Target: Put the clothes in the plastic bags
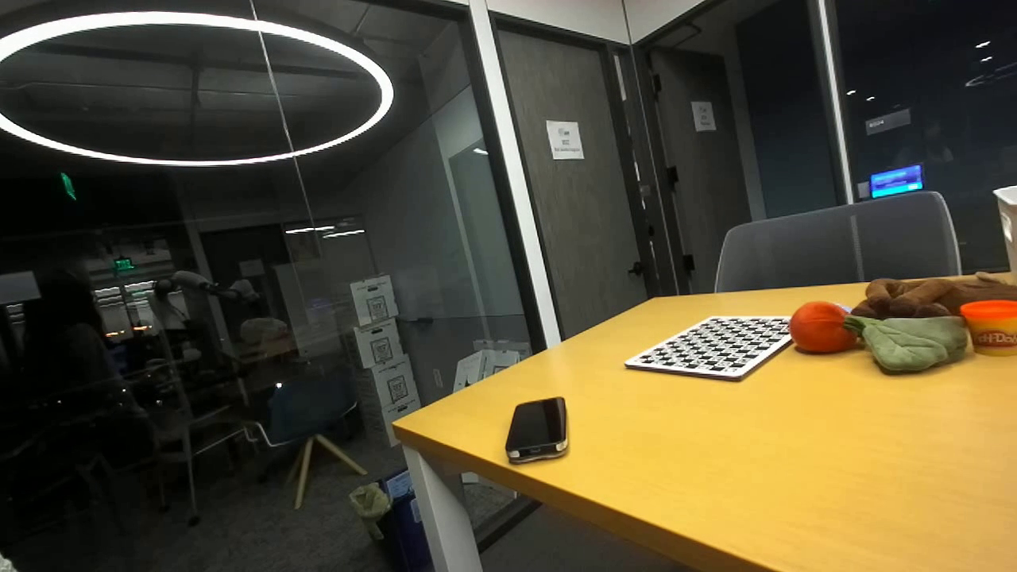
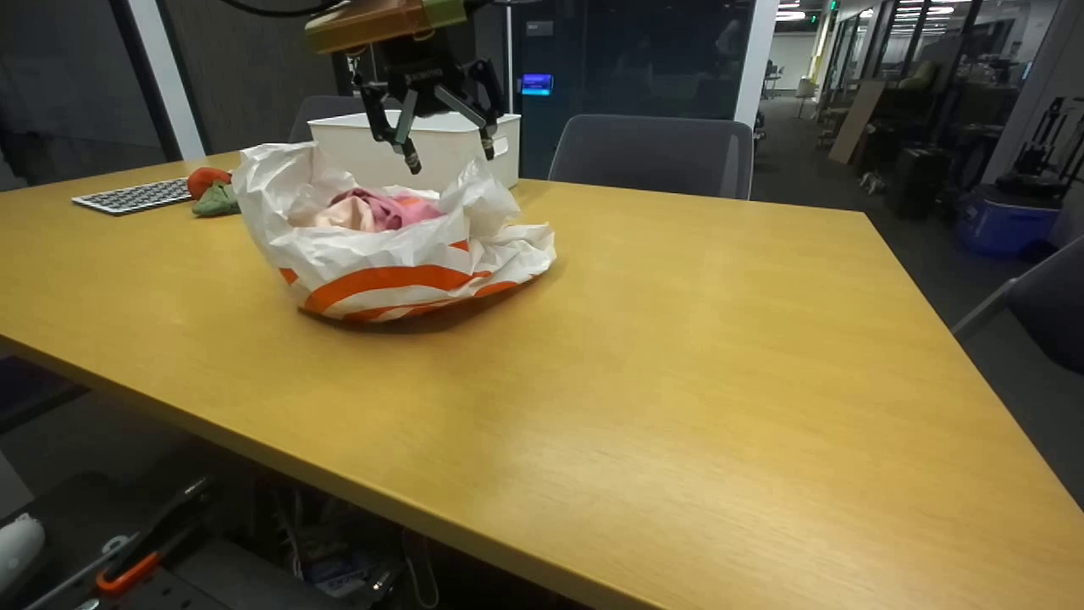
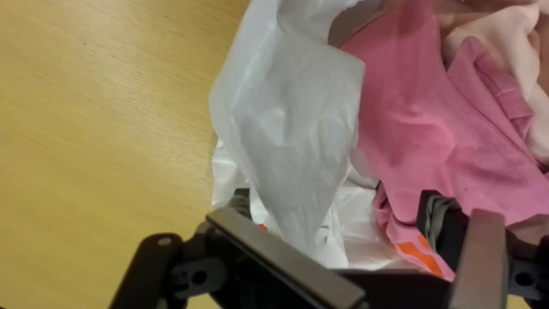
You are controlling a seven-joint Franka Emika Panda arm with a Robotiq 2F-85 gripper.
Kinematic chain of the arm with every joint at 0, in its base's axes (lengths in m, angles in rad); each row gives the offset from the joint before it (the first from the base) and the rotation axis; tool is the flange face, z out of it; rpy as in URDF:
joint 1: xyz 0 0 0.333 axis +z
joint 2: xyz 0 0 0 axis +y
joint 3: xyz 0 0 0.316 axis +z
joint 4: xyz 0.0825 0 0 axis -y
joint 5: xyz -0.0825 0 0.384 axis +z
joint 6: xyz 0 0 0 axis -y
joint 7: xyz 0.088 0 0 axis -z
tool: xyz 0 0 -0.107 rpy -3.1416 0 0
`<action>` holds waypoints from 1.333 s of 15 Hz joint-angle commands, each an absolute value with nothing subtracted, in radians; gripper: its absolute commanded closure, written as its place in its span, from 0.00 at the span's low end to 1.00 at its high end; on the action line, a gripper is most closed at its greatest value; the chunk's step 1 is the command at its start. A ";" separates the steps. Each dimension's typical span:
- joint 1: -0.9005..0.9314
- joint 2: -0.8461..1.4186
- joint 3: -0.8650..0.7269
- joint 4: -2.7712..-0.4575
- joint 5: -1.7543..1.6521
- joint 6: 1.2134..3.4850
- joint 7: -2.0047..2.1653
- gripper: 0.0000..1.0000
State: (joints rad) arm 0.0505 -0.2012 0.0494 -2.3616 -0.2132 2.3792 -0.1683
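Note:
A white plastic bag with orange stripes [image 2: 381, 284] sits open on the table. Pink and pale peach clothes [image 2: 394, 210] lie inside it. In the wrist view, the crumpled white bag [image 3: 291, 107] is at the middle, and the pink cloth with an orange print and the peach cloth [image 3: 420, 120] are on the right. My gripper [image 2: 450, 156] hangs above the bag with its fingers spread and nothing between them. In the wrist view the gripper [image 3: 339, 208] is wide open, one finger over the bag's edge and the other over the pink cloth. The clothes' lower parts are hidden by the bag.
A white bin [image 2: 506, 157] stands behind the bag. A checkered board [image 1: 707, 349], an orange-red plush [image 1: 822, 327], a green leaf plush [image 1: 914, 343], a brown plush [image 1: 929, 298] and a Play-Doh tub [image 1: 993, 330] are on the table. A phone [image 1: 538, 429] lies near a table corner.

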 commanded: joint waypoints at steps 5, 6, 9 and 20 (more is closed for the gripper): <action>0.045 -0.106 0.053 -2.273 -0.274 2.348 -0.173 0.00; 0.039 -0.099 0.053 -2.274 -0.308 2.350 -0.160 0.00; 0.030 -0.092 0.050 -2.278 -0.367 2.353 -0.146 0.34; 0.032 -0.119 0.043 -2.289 -0.334 2.340 -0.184 0.84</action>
State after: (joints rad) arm 0.0315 -0.1005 0.0478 -2.3047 -0.3466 2.3627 -0.1646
